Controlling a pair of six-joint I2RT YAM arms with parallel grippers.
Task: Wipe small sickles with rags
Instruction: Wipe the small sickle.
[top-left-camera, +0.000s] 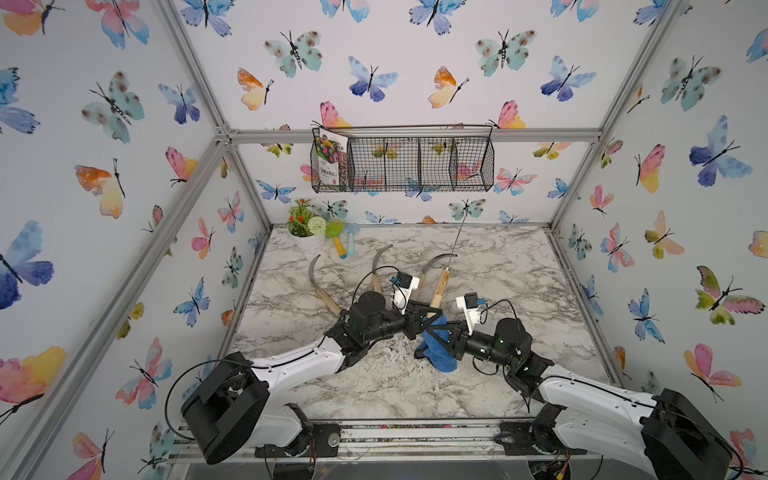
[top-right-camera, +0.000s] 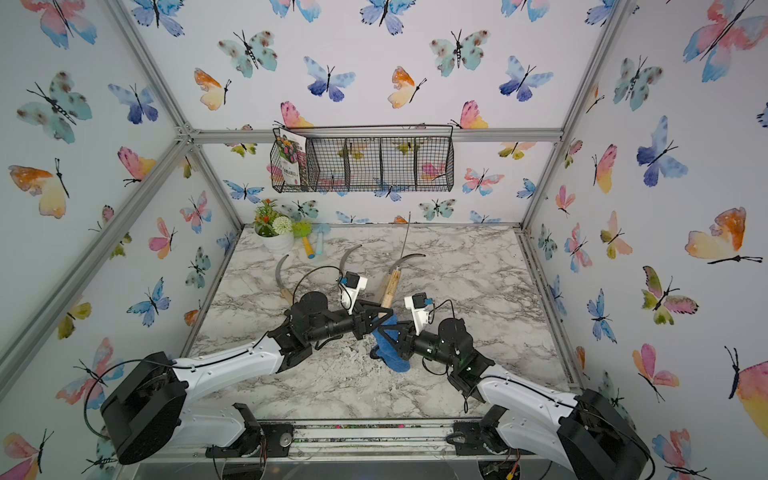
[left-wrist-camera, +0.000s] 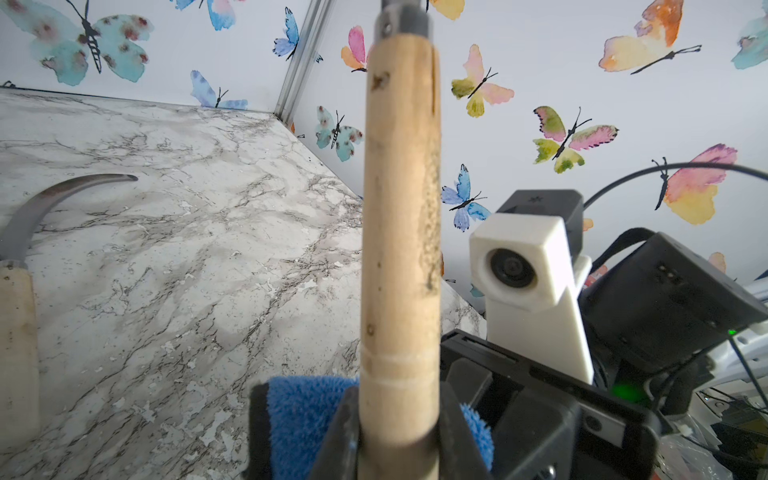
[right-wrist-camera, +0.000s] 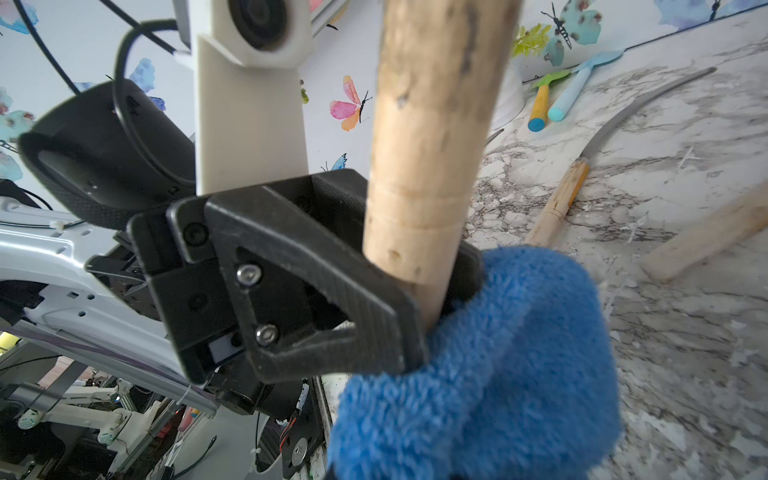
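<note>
My left gripper (top-left-camera: 433, 314) (left-wrist-camera: 399, 436) is shut on the pale wooden handle of a small sickle (top-left-camera: 439, 290) (top-right-camera: 390, 289) (left-wrist-camera: 400, 232) (right-wrist-camera: 432, 145). It holds the sickle tilted up over the table's middle, the thin blade rising toward the back wall. Right beside it, my right gripper (top-left-camera: 434, 337) (top-right-camera: 388, 334) is shut on the fluffy blue rag (top-left-camera: 436, 353) (top-right-camera: 391, 354) (left-wrist-camera: 303, 415) (right-wrist-camera: 498, 374). The rag lies against the handle's lower end and hides my right fingers. Three more sickles (top-left-camera: 314, 274) (top-left-camera: 379, 259) (top-left-camera: 436, 260) lie flat farther back on the table.
A white flower pot (top-left-camera: 309, 241) stands at the back left. Next to it lie toy tools with a yellow (top-left-camera: 339, 248) and a light-blue handle (top-left-camera: 351, 241). A black wire basket (top-left-camera: 415, 164) with a seed packet hangs on the back wall. Framed walls enclose the marble table (top-left-camera: 519, 274).
</note>
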